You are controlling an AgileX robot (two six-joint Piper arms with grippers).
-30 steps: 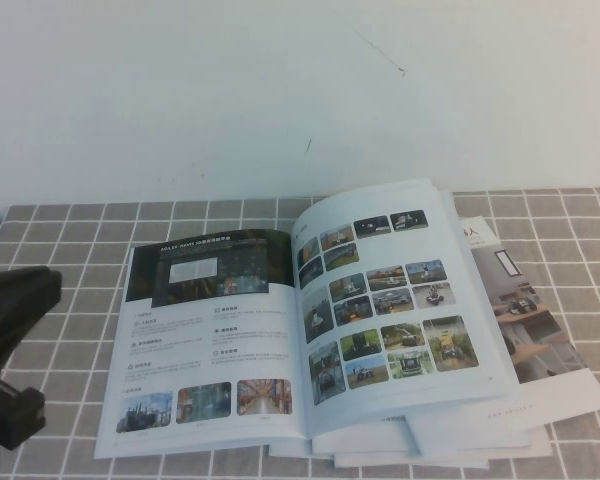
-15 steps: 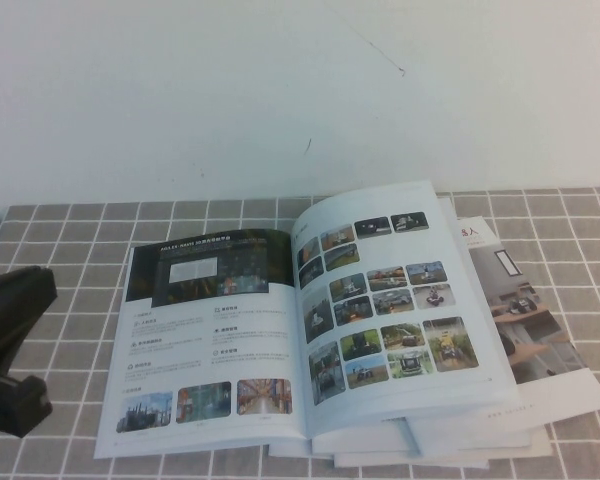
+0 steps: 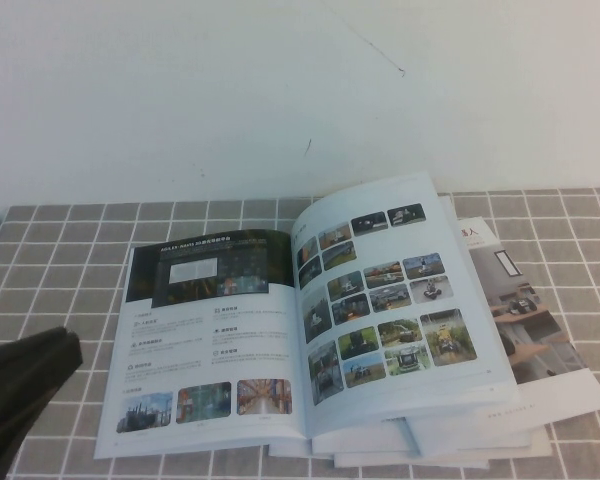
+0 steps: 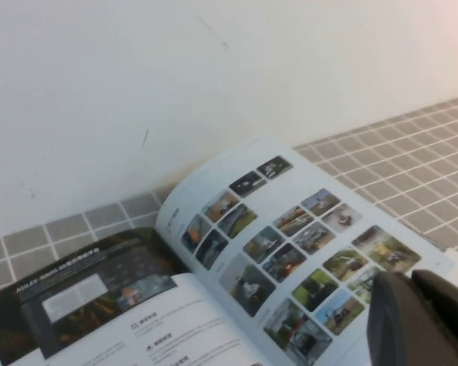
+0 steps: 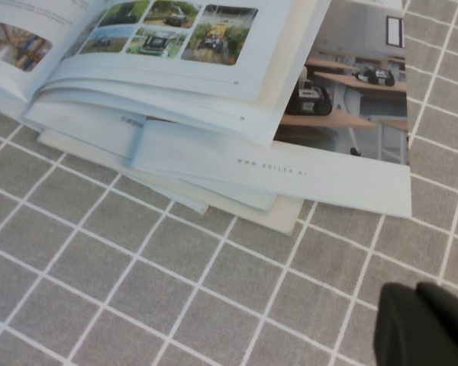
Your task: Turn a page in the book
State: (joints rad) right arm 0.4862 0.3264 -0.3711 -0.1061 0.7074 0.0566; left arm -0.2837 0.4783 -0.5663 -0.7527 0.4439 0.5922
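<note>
The book (image 3: 310, 400) lies open on the grey tiled table (image 3: 60, 250). The page (image 3: 205, 330) lies flat on the left side, its reverse up: dark screenshot banner, icons, three photos. The right-hand page (image 3: 385, 300) shows a grid of small colour photos and curves up a little. It also shows in the left wrist view (image 4: 290, 236). My left gripper (image 4: 411, 280) is shut and empty, high above the table on the left. Its arm (image 3: 20, 400) shows dark at the front left. My right gripper (image 5: 414, 290) is shut and empty over bare tiles, in front of the book's right corner.
Similar booklets are stacked under the book and stick out on the right, one with a room-photo cover (image 3: 525, 320), also in the right wrist view (image 5: 343, 99). A white wall (image 3: 280, 90) stands close behind the table.
My left arm has moved toward the front left corner of the high view. The photo-grid page has risen very slightly. The turned page stays flat.
</note>
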